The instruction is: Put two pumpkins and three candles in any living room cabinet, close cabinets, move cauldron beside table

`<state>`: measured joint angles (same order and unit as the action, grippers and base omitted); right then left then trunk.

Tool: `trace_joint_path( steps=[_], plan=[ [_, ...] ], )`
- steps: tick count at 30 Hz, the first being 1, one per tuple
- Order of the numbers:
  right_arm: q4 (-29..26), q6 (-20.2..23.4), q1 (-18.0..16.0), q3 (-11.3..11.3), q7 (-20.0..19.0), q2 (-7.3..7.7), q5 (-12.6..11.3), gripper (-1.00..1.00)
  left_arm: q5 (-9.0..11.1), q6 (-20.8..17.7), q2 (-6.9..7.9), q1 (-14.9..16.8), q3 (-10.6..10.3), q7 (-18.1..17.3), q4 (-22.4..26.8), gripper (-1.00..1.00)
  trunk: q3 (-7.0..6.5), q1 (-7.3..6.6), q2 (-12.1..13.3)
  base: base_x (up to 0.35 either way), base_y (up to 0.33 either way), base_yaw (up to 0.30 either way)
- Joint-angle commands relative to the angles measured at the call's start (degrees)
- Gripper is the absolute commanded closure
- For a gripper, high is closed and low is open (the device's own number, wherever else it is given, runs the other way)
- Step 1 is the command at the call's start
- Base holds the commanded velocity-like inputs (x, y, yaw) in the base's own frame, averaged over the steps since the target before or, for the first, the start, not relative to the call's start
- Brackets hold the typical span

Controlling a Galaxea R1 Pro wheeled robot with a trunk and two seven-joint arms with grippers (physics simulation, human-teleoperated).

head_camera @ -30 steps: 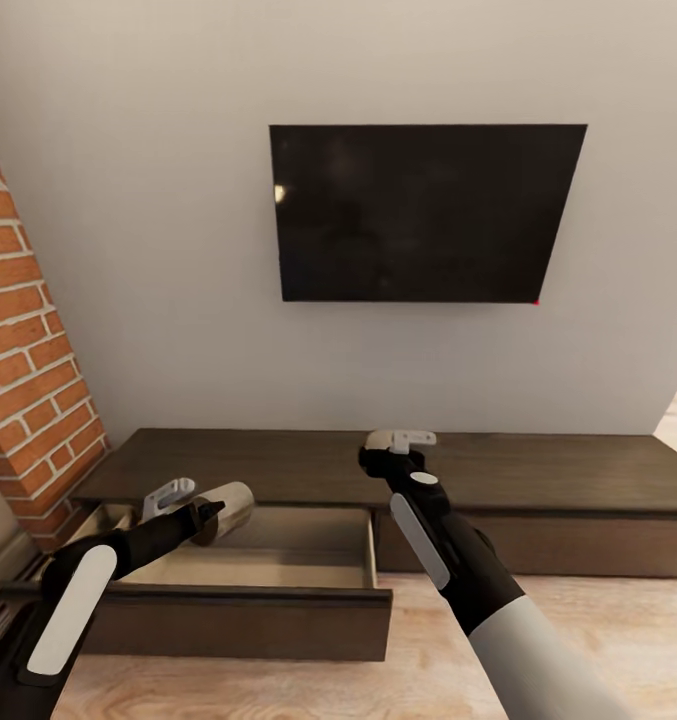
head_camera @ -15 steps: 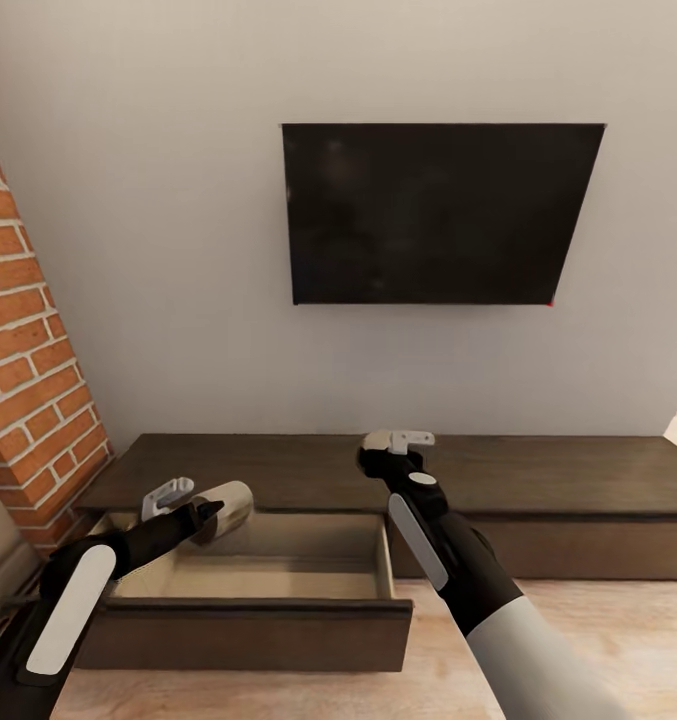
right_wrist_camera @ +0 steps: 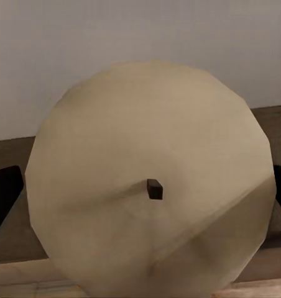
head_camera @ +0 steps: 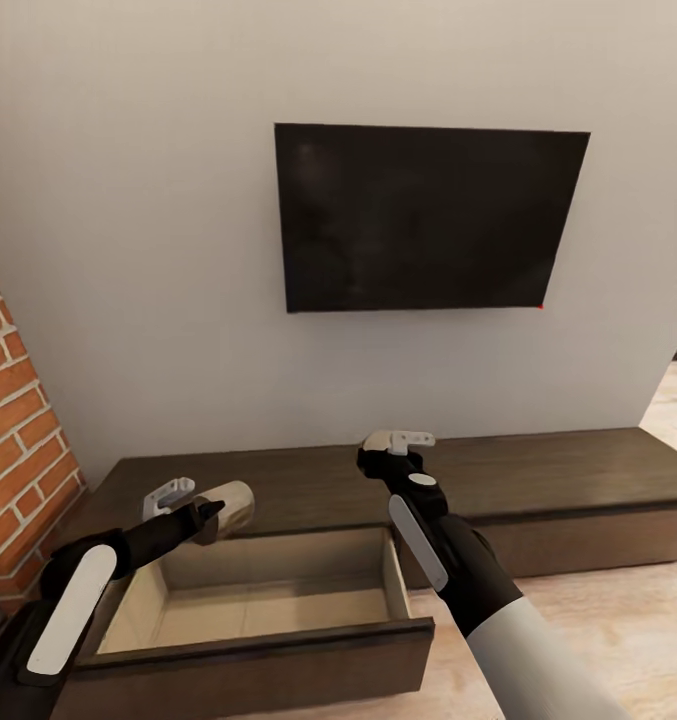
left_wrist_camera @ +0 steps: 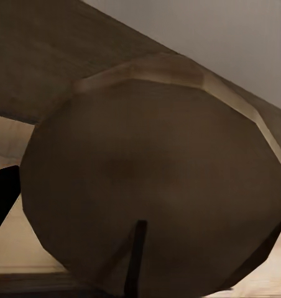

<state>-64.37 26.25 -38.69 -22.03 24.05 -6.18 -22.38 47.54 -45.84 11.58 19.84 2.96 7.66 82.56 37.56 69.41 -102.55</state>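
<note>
The long dark brown cabinet (head_camera: 548, 470) runs along the wall under the TV. Its left drawer (head_camera: 268, 638) stands pulled out, and its pale wood inside is bare. My left gripper (head_camera: 214, 511) is shut on a cream candle (head_camera: 234, 499), held on its side above the drawer's back left corner. My right gripper (head_camera: 388, 446) is shut on another candle (head_camera: 380, 439), over the cabinet top just behind the drawer. In the left wrist view its candle (left_wrist_camera: 153, 180) shows end-on with its wick. The right wrist view has the other candle (right_wrist_camera: 147, 174) between dark fingers (right_wrist_camera: 4, 195).
A black TV (head_camera: 428, 215) hangs on the white wall. The red brick fireplace (head_camera: 18, 450) stands at the left beside the cabinet. Light wood floor (head_camera: 618, 610) lies in front of the cabinet at the right.
The whole view has swung and moved closer, so the brick wall has slid left and the open drawer sits nearer. Both grippers still hold their candles in the same pose.
</note>
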Motion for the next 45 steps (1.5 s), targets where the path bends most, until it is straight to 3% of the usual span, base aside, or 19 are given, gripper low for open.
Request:
trace_joint_path(
  steps=[1, 8, 9, 11, 12, 16, 20, 25, 27, 30, 33, 34, 38, 41, 42, 45],
  plan=[
    [-0.1, 0.1, -0.1, -0.2, 0.5, -0.03, -0.6, 1.00, 0.6, -0.2, 0.02, 0.0, 0.0, 0.5, 0.1, 1.00, 0.04, 0.00, 0.0, 0.000, 0.289, -0.085],
    [-0.1, 0.2, -0.1, -0.2, 0.5, -0.06, -0.6, 1.00, 0.9, -0.1, 0.02, 0.0, 0.2, 0.6, -0.1, 1.00, 0.03, 0.00, 0.0, -0.144, 0.199, -0.011],
    [0.2, 0.1, -0.1, -0.3, 0.2, -0.30, -0.5, 1.00, -2.3, 5.0, -0.11, 0.1, -0.1, 3.7, -4.0, 1.00, 0.03, 0.00, 0.0, -0.002, 0.002, 0.000],
    [0.9, 0.2, -0.1, -0.3, 0.2, -0.91, -0.5, 1.00, -3.5, 6.7, -0.73, 0.2, -0.2, 4.6, -6.7, 1.00, 0.03, 0.00, 0.0, -0.001, 0.001, 0.000],
    [2.5, 0.3, -0.1, -0.5, 0.1, -1.33, -0.5, 1.00, -5.5, 7.5, -1.58, 1.3, -0.2, 5.7, -9.7, 1.00, 0.03, 0.00, 0.0, 0.000, 0.000, 0.000],
    [5.4, 0.6, -0.1, -0.7, 0.1, -3.49, -0.3, 1.00, -13.7, 7.6, -4.97, 6.9, -0.3, 8.9, -16.4, 1.00, 0.03, 0.00, 0.0, 0.000, 0.000, 0.000],
    [9.3, 0.6, -0.3, -0.8, 0.3, -3.82, -0.2, 1.00, -17.4, 7.4, -7.47, 12.8, -0.3, 11.7, -24.3, 1.00, 0.03, 0.00, 0.0, 0.000, 0.000, 0.000],
    [13.0, 0.7, -1.3, -1.0, 0.3, -3.82, -0.2, 1.00, -18.5, 7.4, -9.54, 19.8, -0.3, 14.5, -34.7, 1.00, 0.03, 0.00, 0.0, 0.000, 0.000, 0.000],
    [16.4, 0.7, -3.6, -1.1, 0.3, -3.82, -0.3, 1.00, -18.7, 7.2, -10.35, 22.4, -0.4, 15.2, -37.9, 1.00, 0.03, 0.00, 0.0, 0.000, 0.000, 0.000],
    [22.7, 0.7, -8.1, -1.1, 0.1, -3.82, -0.7, 1.00, -18.7, 4.6, -10.82, 24.5, -0.4, 16.9, -39.1, 1.00, 0.03, 0.00, 0.0, 0.000, 0.000, 0.000],
    [24.6, 0.6, -9.4, -1.1, 0.0, -3.82, -0.9, 1.00, -18.7, 0.1, -11.21, 25.4, -0.4, 19.4, -39.4, 1.00, 0.03, 0.00, 0.0, 0.000, 0.000, 0.000],
    [25.9, 0.6, -9.9, -1.1, -0.1, -3.82, -1.6, 1.00, -18.7, -4.9, -12.00, 26.8, -0.4, 21.3, -39.5, 1.00, 0.03, 0.00, 0.0, 0.000, 0.000, 0.000],
    [29.4, 0.7, -10.2, -1.1, -1.2, -3.82, -2.8, 1.00, -18.7, -9.6, -12.34, 27.8, -0.4, 23.1, -39.5, 1.00, 0.03, 0.00, 0.0, 0.000, 0.000, 0.000],
    [29.7, 0.8, -10.2, -1.2, -3.3, -3.82, -3.0, 1.00, -18.7, -10.0, -12.42, 27.9, -0.4, 23.3, -39.5, 1.00, 0.03, 0.00, 0.0, 0.000, 0.000, 0.000],
    [30.0, 1.7, -10.1, -1.2, -4.4, -3.82, -5.2, 1.00, -18.6, -9.8, -12.33, 27.9, -0.2, 23.3, -39.5, 1.00, 0.03, 0.00, 0.0, 0.000, 0.000, 0.000],
    [30.0, 2.3, -10.0, -1.3, -5.7, -3.82, -6.6, 1.00, -18.5, -9.5, -12.24, 27.8, -0.2, 23.2, -39.6, 1.00, 0.03, 0.00, 0.0, 0.000, 0.000, 0.000]
  ],
)
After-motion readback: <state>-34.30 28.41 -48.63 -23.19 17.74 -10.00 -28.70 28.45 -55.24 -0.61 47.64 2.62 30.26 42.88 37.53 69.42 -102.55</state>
